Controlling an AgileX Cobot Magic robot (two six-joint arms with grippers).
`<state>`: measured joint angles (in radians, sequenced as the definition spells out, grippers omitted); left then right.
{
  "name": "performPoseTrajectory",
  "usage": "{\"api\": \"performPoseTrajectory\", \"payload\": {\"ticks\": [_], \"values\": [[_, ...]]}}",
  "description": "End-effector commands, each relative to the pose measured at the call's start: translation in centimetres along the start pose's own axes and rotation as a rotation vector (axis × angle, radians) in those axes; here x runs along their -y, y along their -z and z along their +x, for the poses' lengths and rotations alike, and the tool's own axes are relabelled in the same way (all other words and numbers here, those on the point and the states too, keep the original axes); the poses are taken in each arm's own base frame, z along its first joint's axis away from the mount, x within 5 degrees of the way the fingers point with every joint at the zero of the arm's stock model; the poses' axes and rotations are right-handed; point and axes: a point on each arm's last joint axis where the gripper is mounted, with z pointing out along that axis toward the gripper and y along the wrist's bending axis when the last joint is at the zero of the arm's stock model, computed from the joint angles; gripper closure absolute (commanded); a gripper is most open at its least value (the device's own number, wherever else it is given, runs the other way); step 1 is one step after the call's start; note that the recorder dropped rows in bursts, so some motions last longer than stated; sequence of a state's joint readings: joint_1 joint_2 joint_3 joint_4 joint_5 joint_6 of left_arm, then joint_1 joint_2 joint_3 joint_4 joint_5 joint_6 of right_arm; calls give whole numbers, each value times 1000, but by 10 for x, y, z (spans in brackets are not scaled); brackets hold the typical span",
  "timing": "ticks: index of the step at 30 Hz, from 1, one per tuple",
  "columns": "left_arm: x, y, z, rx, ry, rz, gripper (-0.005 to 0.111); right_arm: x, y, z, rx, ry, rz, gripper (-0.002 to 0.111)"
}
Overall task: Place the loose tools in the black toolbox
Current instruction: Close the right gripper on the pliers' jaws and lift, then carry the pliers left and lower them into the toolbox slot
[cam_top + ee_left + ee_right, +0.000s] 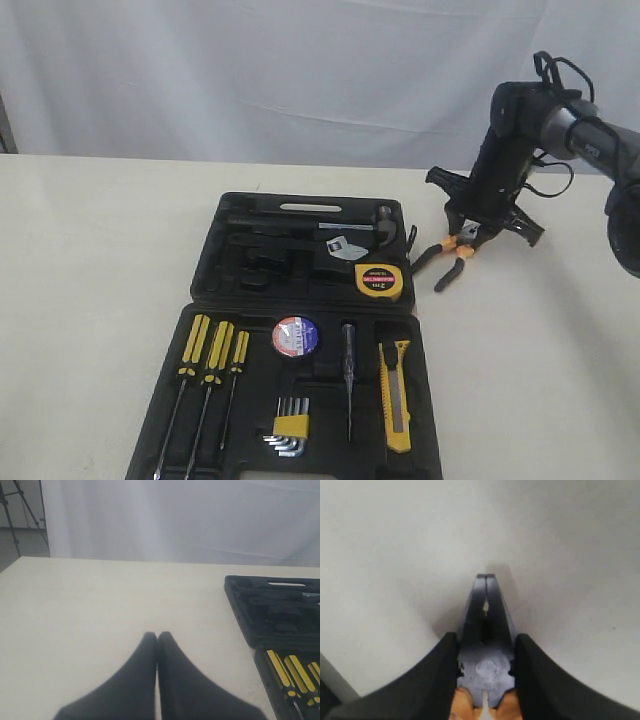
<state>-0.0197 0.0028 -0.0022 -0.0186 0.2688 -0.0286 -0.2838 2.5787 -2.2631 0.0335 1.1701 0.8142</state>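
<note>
My right gripper [470, 232] is shut on the metal head of the orange-handled pliers [447, 262], just right of the black toolbox [215, 270]. In the right wrist view the pliers [486, 605] sit between my fingers [440, 665], nose pointing at the bare table. The tape roll [296, 336], the yellow-black utility knife [396, 395] and the yellow tape measure [380, 281] lie inside the open toolbox. My left gripper [158, 636] is shut on nothing, over the table left of the toolbox [240, 605]; the exterior view does not show it.
The toolbox also holds yellow-handled screwdrivers [210, 350], a yellow-clipped hex key set [288, 425], a hammer [385, 222], a wrench [345, 247] and a thin tester screwdriver [348, 380]. A white curtain hangs behind the pale table [90, 260].
</note>
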Motion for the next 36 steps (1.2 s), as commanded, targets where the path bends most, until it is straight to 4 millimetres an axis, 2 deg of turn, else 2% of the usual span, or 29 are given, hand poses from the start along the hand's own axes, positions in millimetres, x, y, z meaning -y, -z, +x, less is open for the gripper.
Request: {"api": "performPoseTrajectory", "payload": {"ticks": [1, 15, 29, 33, 36], "values": [[0, 0, 1, 0, 3, 3, 107, 3, -3, 0, -24, -212, 17, 109], [0, 0, 1, 0, 5, 3, 107, 10, -3, -4, 36, -245, 95, 109], [0, 0, 1, 0, 3, 3, 107, 11, -3, -4, 40, -266, 97, 109], [0, 0, 1, 0, 3, 3, 107, 9, 5, -5, 51, -306, 82, 109], [0, 0, 1, 0, 3, 3, 107, 8, 20, -7, 78, -336, 63, 109]]}}
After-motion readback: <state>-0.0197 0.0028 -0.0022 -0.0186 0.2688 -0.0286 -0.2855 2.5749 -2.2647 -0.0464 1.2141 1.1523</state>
